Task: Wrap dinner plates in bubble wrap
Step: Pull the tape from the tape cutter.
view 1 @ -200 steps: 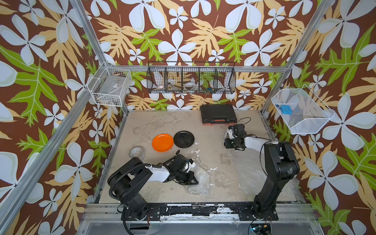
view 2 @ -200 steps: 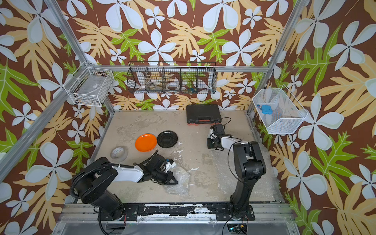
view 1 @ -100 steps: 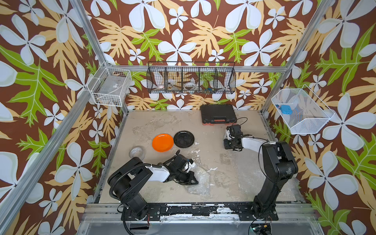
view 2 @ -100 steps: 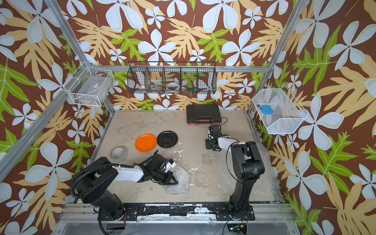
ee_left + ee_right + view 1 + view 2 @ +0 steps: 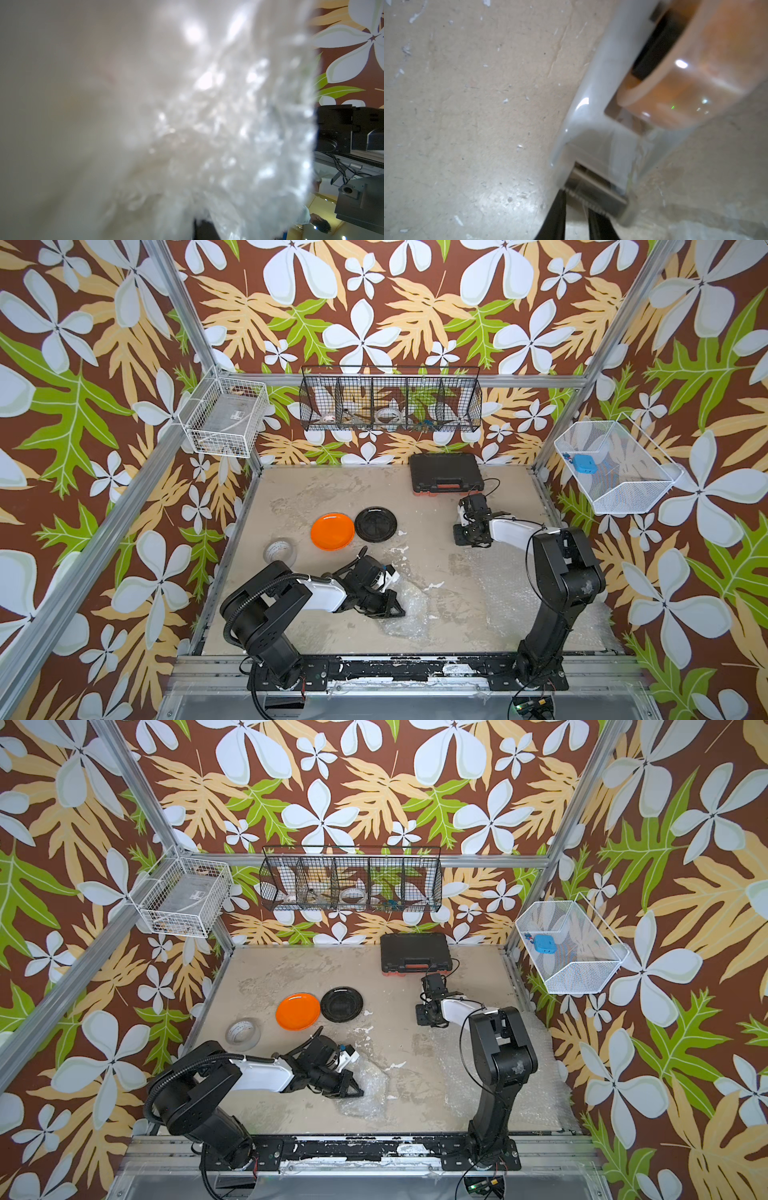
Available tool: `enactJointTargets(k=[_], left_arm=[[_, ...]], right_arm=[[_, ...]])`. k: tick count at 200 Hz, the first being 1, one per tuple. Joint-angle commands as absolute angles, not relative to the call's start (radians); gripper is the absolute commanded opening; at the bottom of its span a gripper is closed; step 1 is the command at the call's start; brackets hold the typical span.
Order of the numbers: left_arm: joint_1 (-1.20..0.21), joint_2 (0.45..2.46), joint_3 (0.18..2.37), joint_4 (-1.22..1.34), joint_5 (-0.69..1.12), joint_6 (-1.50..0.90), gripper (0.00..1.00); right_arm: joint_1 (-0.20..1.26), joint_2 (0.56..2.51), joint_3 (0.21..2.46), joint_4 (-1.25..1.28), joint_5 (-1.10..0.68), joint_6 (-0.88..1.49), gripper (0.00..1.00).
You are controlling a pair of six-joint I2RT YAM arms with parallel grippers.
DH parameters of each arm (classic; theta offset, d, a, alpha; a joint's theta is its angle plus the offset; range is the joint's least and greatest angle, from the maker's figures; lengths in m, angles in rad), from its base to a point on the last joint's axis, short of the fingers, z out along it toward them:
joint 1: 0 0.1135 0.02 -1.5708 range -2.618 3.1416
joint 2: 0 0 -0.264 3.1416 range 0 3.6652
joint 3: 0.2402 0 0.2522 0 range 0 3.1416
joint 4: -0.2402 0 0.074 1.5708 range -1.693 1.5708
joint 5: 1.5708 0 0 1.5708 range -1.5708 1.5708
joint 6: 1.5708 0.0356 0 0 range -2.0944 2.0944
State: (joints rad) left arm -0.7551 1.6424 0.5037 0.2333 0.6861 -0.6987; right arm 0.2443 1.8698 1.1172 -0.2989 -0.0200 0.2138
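**Two plates in the open, two sheets of wrap on the table**

In both top views we count two dinner plates. One glossy orange round plate [image 5: 332,531] and one black round plate [image 5: 375,524] lie flat, just beside each other, on the scuffed beige tabletop [image 5: 316,489]. Both are apart from the wrap.

We count two pieces of wrap. One crumpled sheet of clear bubble wrap [image 5: 409,614] sits near the front. One flat sheet of clear bubble wrap [image 5: 498,593] is spread out under the right arm.

The left gripper [image 5: 395,608] lies low at the crumpled sheet's edge, its jaws closed on a fold. In the left wrist view that wrap fans up and fills most of the picture. A pale blur beside it is too soft for us to name.

The right gripper [image 5: 465,536] hangs near the flat sheet's far edge. Its wrist view shows one clear plastic tape dispenser with a brownish roll [image 5: 591,124] right at the two black fingers [image 5: 556,218]. The fingers stand a narrow gap apart, and we cannot tell whether they grip it.

We also count:
- one roll of clear tape [image 5: 279,551]
- one black plastic case [image 5: 446,472]
- three wire baskets on the walls: white [image 5: 226,423], black [image 5: 390,404] and white mesh [image 5: 615,468]
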Motion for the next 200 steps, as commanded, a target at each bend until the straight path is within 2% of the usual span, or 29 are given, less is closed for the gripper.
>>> enactJointTargets(k=[1, 26, 105, 164, 190, 193, 200], left_arm=[[-0.758, 1.664, 0.479, -0.044, 0.531, -0.689, 0.08], [-0.757, 1.660, 0.479, -0.046, 0.529, -0.689, 0.08], [-0.756, 1.655, 0.477, -0.052, 0.527, -0.686, 0.08], [-0.755, 1.658, 0.476, -0.048, 0.529, -0.686, 0.08], [-0.755, 1.661, 0.476, -0.044, 0.530, -0.686, 0.08], [-0.756, 1.661, 0.477, -0.043, 0.530, -0.686, 0.08], [-0.755, 1.663, 0.478, -0.043, 0.531, -0.686, 0.08]], right_arm=[[0.249, 1.891, 1.121, -0.374, -0.081, 0.232, 0.13], [0.250, 1.905, 1.163, -0.390, -0.081, 0.227, 0.00], [0.241, 1.817, 1.262, -0.385, -0.249, 0.289, 0.00], [0.114, 1.723, 1.097, -0.238, -0.540, 0.422, 0.00], [0.092, 1.682, 1.050, -0.232, -0.452, 0.415, 0.00], [0.092, 1.682, 1.046, -0.229, -0.444, 0.413, 0.01], [0.088, 1.684, 1.035, -0.221, -0.424, 0.403, 0.14]])
